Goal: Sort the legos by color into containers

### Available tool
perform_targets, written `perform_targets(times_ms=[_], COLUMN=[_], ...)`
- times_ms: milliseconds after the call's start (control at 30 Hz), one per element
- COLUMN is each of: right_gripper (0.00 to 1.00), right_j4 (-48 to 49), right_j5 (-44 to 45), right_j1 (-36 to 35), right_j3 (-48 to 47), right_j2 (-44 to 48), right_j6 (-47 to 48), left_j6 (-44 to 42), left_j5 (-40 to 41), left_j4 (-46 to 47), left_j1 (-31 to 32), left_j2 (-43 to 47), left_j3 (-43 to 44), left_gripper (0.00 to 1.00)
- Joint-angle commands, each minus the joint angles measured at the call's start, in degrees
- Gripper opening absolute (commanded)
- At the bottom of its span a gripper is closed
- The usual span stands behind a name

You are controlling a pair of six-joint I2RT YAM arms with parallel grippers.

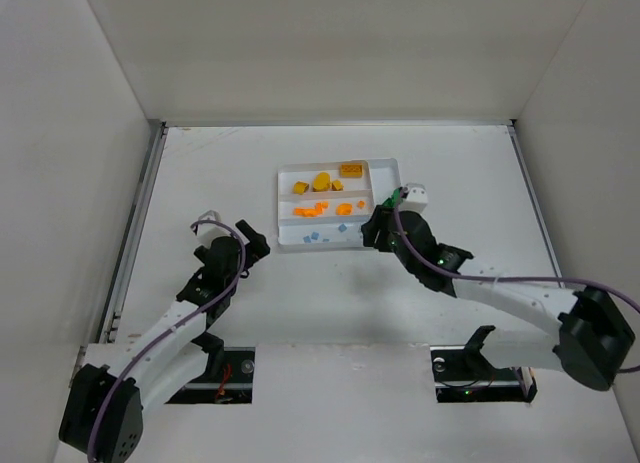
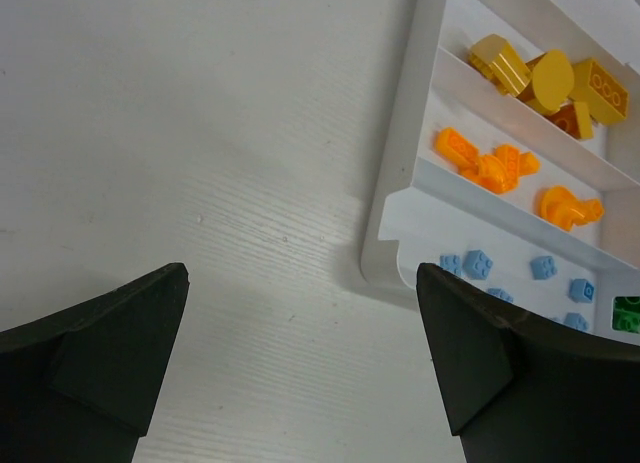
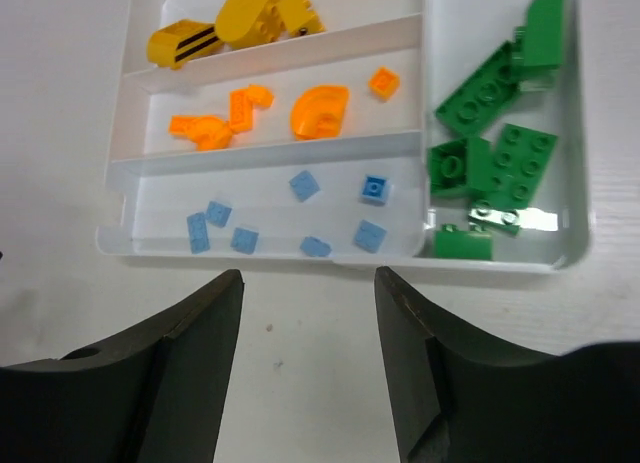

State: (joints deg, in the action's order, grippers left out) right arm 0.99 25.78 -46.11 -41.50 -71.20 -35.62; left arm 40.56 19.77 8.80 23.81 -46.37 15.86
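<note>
Both jaws spread, empty; tray (image 3: pixel 260 253) just ahead, right arm nearer.
right gripper (image 3: pixel 310 283) at near rim, left gripper (image 2: pixel 300 283) off its corner. Sections lie crosswise: light-blue pieces (image 3: pixel 305 186), orange bits (image 3: pixel 320 110), yellow bricks (image 3: pixel 245 13) farthest; green bricks (image 3: pixel 500 163) at right end.

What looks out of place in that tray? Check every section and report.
Nothing stands out. In the tray, the yellow legos, orange legos, light-blue legos and green legos each lie in their own section, unmixed. The only quirk: one blue piece is a deeper blue than its neighbours.
</note>
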Motion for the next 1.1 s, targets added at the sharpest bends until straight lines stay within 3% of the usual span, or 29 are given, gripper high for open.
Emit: perform_targets(times_ms=[0,133,200,400,633,1067], right_gripper=[0.65,0.79,1.00,1.00,1.00,1.00], right_j4=[1.64,1.91,1.38,-1.08,1.73,1.11], right_j5=[6.38,11.04,13.14,19.48,14.48,15.26], right_j1=[0.19,1.76,2.64,6.94,14.86,15.83], right_j3=[6.84,15.99,19.07,24.43,28.66,32.00], right_j2=[7.89,17.74,21.26,26.72,29.01,36.57], right_j6=[-2.08,-5.60,-6.65,-10.96,-13.51,-15.54], left_j6=[1.28,1.46,1.46,0.75,1.02,0.40], left_j5=[-0.43,-0.43,-0.43,-0.70,-1.40,-4.39], left_j4=[-2.03,-2.91,-3.35,-5.72,-6.16,-5.46], left_j1=[-0.74,-0.31,0.13,-0.30,0.13,-1.18], left_j2=[-1.00,-2.06,-2.15,-0.66,-1.79,-4.34], left_j3=[0.75,1.10,1.46,2.77,2.86,2.51], left_gripper=[1.00,1.00,1.00,1.00,1.00,1.00])
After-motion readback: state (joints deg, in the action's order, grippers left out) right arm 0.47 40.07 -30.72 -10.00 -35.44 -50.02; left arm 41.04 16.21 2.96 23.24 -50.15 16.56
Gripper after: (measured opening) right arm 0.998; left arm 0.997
